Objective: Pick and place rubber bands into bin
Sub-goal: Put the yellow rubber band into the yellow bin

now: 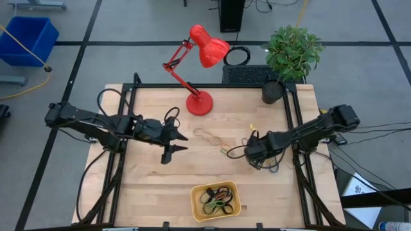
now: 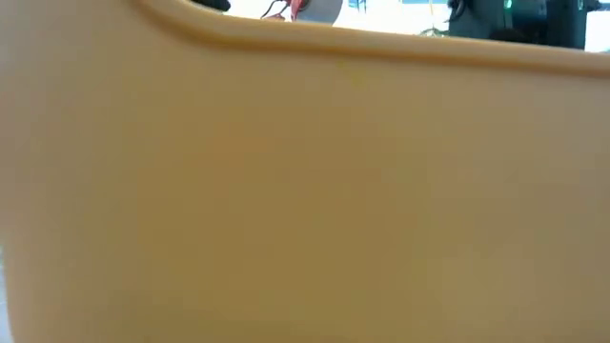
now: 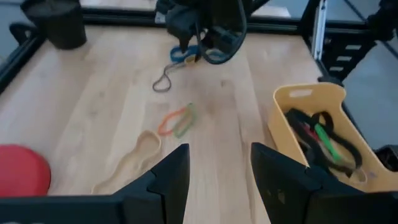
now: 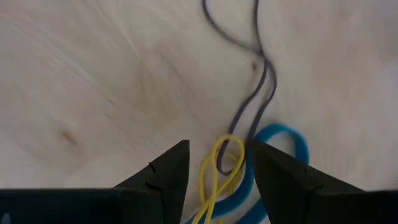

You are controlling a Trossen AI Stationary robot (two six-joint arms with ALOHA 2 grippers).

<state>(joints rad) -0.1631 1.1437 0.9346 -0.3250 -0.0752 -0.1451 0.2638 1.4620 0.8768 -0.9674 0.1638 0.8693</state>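
My right gripper (image 1: 248,153) is open, low over the table right of centre. In its wrist view (image 4: 217,180) a yellow rubber band (image 4: 219,169), a blue band (image 4: 287,138) and a long grey band (image 4: 252,102) lie tangled on the wood between its fingertips. My left gripper (image 1: 179,142) is open and empty, left of centre. Its wrist view (image 3: 219,180) shows a tan band (image 3: 132,158) and an orange-and-green band (image 3: 177,120) flat on the table. The yellow-orange bin (image 1: 216,200) stands near the front edge with several bands inside. My right gripper's fingers (image 4: 166,177) stand on either side of the yellow band's loop (image 4: 224,155) and the grey band's lower end, coming from above. The blue band runs under the edge of one finger. I cannot tell whether the fingers touch any band.
A red desk lamp (image 1: 200,96) stands at the far middle of the table and a potted plant (image 1: 290,54) at the far right corner. The bin's wall (image 2: 305,191) fills the low view. Bare wood lies between the grippers and the bin.
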